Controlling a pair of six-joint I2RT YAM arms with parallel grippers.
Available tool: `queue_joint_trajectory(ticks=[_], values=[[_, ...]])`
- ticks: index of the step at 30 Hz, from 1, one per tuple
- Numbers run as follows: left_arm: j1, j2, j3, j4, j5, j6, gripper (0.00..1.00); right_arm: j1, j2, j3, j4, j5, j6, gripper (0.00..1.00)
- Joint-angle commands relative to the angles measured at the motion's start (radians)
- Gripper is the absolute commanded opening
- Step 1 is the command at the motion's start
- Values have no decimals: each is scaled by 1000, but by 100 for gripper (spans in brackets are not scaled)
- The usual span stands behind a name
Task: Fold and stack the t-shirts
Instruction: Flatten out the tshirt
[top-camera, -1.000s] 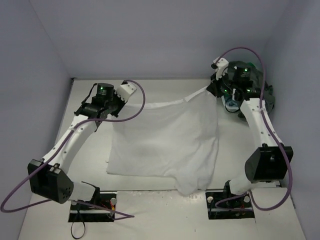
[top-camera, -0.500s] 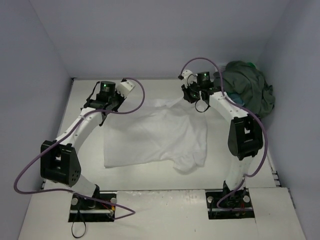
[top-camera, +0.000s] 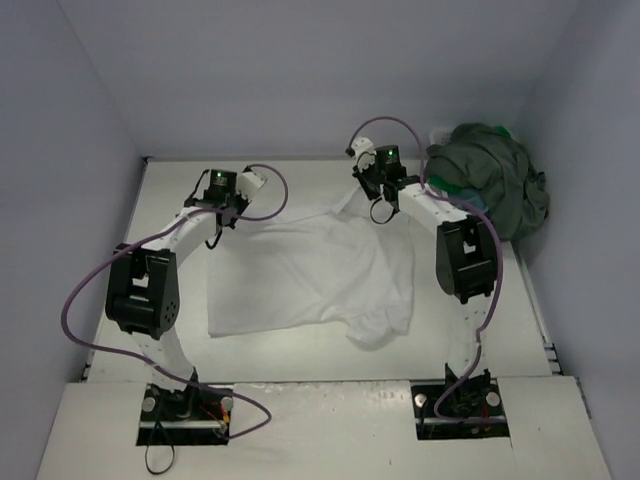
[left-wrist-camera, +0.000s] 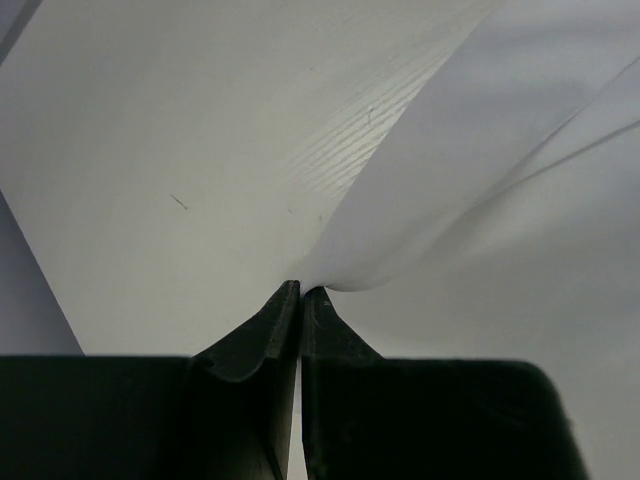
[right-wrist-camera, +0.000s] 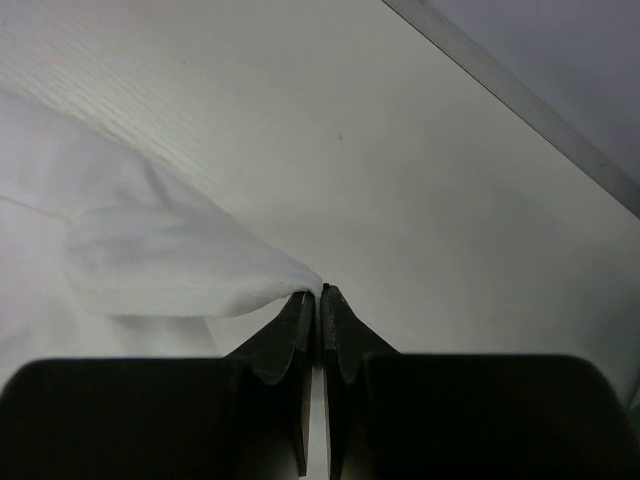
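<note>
A white t-shirt (top-camera: 310, 270) lies spread across the middle of the table, its near right part bunched into folds. My left gripper (top-camera: 224, 207) is shut on the shirt's far left corner, where the white cloth (left-wrist-camera: 480, 180) runs straight out of the closed jaws (left-wrist-camera: 301, 290). At the far right corner, my right gripper (top-camera: 373, 196) is shut on a pinched fold of the white cloth (right-wrist-camera: 150, 260), seen right at the closed tips (right-wrist-camera: 320, 292). A heap of other t-shirts, mostly dark olive-grey (top-camera: 492, 185) with a bit of green showing, sits at the back right.
Walls close the table at the back and on both sides. Right of my right gripper, the heap stands against the right wall. A table edge strip (right-wrist-camera: 520, 100) runs past the right gripper. Both arm bases (top-camera: 185, 410) stand at the near edge.
My right gripper has shifted left at the middle back, carrying the shirt corner. The left gripper shifted slightly right. The shirt drew in and now lies lower and flatter.
</note>
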Motion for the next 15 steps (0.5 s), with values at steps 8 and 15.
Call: queue_joint_trajectory(ticks=[8, 15], values=[[16, 87, 152, 84, -15, -12, 0, 16, 192, 228, 120, 66, -9, 0], [32, 158, 213, 108, -29, -16, 0, 10, 309, 377, 185, 170, 22, 0]])
